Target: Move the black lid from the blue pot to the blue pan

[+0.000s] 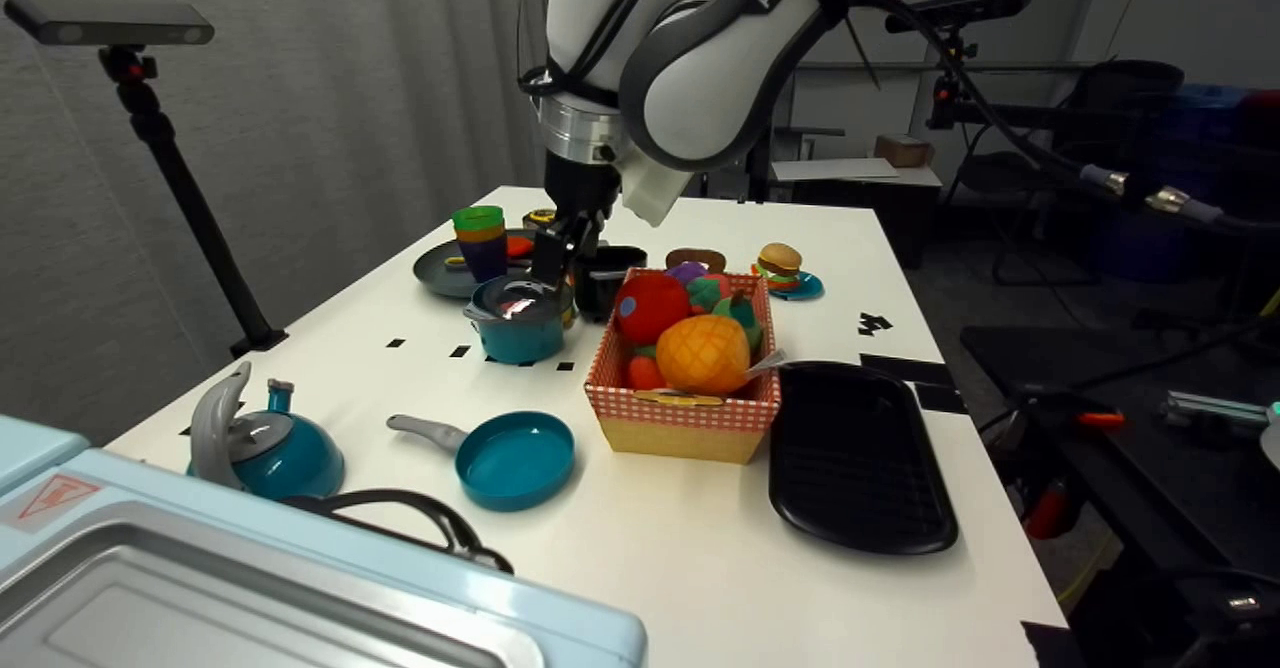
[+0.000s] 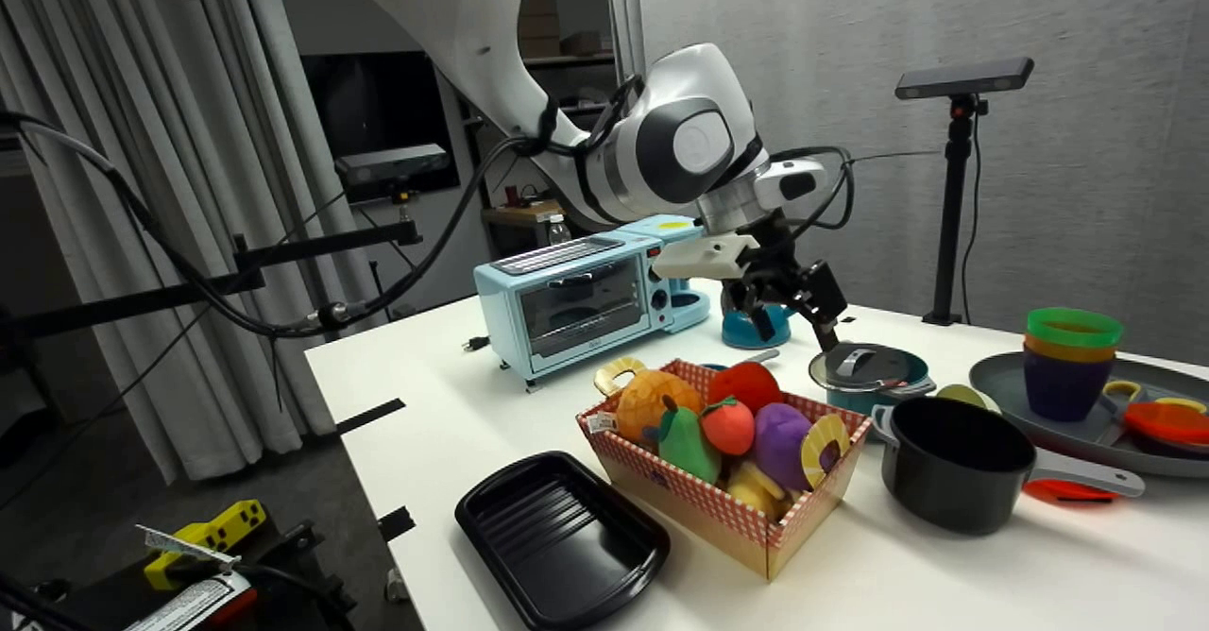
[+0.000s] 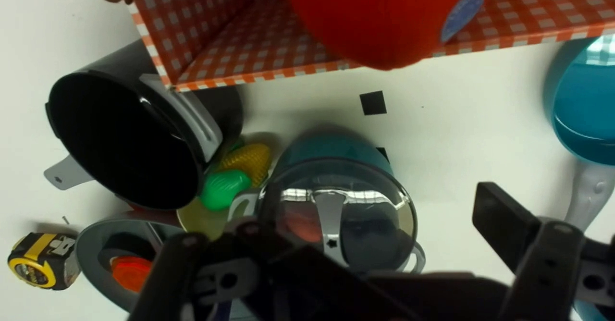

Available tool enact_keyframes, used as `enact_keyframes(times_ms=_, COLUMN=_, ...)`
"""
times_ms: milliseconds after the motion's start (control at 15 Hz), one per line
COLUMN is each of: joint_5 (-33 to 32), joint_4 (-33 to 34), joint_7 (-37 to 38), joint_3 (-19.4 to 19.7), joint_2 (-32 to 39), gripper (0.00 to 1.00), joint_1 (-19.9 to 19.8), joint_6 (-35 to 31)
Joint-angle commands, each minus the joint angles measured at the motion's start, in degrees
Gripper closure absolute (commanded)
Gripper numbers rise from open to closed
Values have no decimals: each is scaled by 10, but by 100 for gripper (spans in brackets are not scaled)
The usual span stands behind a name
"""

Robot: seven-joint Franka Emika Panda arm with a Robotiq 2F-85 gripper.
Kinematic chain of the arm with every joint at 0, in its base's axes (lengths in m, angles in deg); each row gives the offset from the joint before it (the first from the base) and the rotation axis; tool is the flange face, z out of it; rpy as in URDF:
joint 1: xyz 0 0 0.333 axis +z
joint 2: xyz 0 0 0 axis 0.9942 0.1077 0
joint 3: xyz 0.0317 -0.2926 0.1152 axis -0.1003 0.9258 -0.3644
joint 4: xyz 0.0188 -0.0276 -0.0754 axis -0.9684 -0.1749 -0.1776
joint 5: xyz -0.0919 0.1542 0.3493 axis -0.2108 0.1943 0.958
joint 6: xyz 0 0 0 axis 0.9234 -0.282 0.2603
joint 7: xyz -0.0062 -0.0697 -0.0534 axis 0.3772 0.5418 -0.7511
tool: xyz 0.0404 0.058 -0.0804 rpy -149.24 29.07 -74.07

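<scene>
One white tabletop (image 1: 700,558) stretched out below the gripper (image 2: 793,321), and we saw the robot arm (image 2: 701,144) arched above it. Well apart from the gripper stood a light-blue oven (image 2: 578,306). We found a gingham-edged basket (image 1: 680,440) of soft fruit (image 1: 705,353) near the gripper and to one side, with a ribbed black tray (image 1: 858,458) past it, farther from the gripper. On the side of the gripper away from the oven we noted a round grey dish (image 2: 999,388) and, nearer the basket, a black saucepan (image 2: 945,508). The gripper's two fingers (image 3: 504,225) were spread apart. From the gripper toward the oven we picked out a teal kettle (image 1: 300,460) and, closer in, the blue pan (image 1: 514,458), hollow side up. Close below the gripper stood the blue pot (image 1: 518,341), and on top of it we saw the black lid (image 3: 348,210), its grey handle (image 3: 329,215) uppermost. In the wrist view one finger partly covered the lid; we could not tell whether the fingertip touched it. Farther from the gripper than the saucepan we spotted a yellow-and-black tape measure (image 3: 44,262), and between the pot and the basket a small black square (image 3: 373,103) lay flat.
</scene>
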Motion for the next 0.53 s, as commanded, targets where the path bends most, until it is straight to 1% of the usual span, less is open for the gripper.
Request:
enact_keyframes(times_ms=0, joint_5=7, joint_4=6, joint_7=-6, joint_3=6, joint_2=7, gripper=0, joint_1=4, joint_6=1)
enact_keyframes(times_ms=333, joint_5=9, joint_4=10, joint_7=-8, joint_3=4, joint_2=10, gripper=0, joint_1=2, joint_6=-1)
enact_keyframes(times_ms=467, joint_5=12, joint_4=19, joint_7=-8, joint_3=3, joint_2=22, gripper=0, joint_1=0, joint_6=-10)
